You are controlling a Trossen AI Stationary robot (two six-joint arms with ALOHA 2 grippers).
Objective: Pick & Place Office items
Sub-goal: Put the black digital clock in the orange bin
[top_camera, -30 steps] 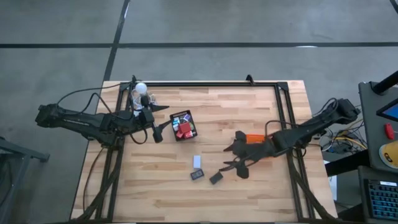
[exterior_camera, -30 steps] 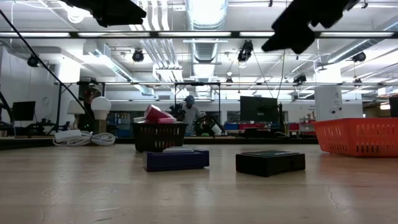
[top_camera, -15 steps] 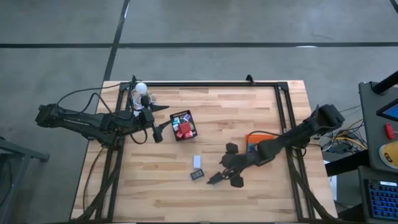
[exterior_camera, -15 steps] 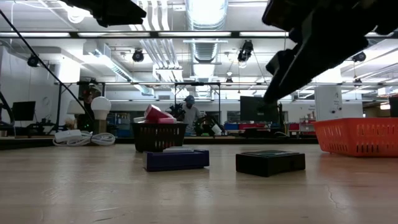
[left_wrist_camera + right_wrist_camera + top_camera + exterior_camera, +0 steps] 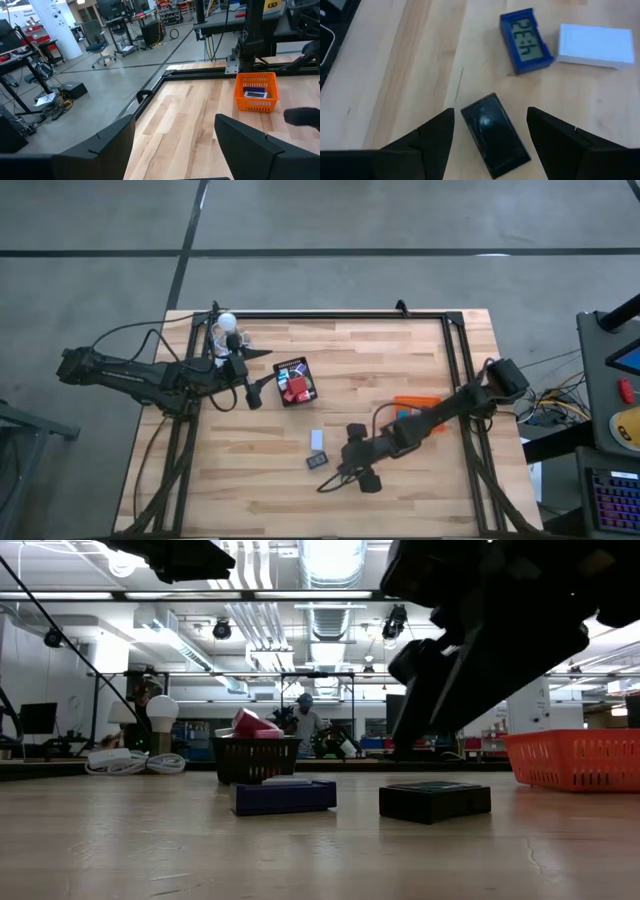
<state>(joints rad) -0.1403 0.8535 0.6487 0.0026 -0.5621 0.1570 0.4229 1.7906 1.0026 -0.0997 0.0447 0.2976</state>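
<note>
A black block lies flat on the wooden table, with a blue clock-like piece and a white block beyond it. My right gripper hangs open, tipped down over the black block, one finger on each side and no touch showing. The low view shows the black block and the blue piece under the dark right gripper. More office items, red ones among them, fill the black mesh tray. Beside that tray my left gripper waits open and empty.
An orange tray stands by the right arm, partly covered by it, and shows again in the left wrist view. A white bulb with cords sits at the far left corner. Bare wood lies toward the near edge.
My right gripper has come down and gone toward the table's left and near edge, tipping further downward, until its open fingers stand over the black block. The block, the blue piece and the white block have stayed where they were.
</note>
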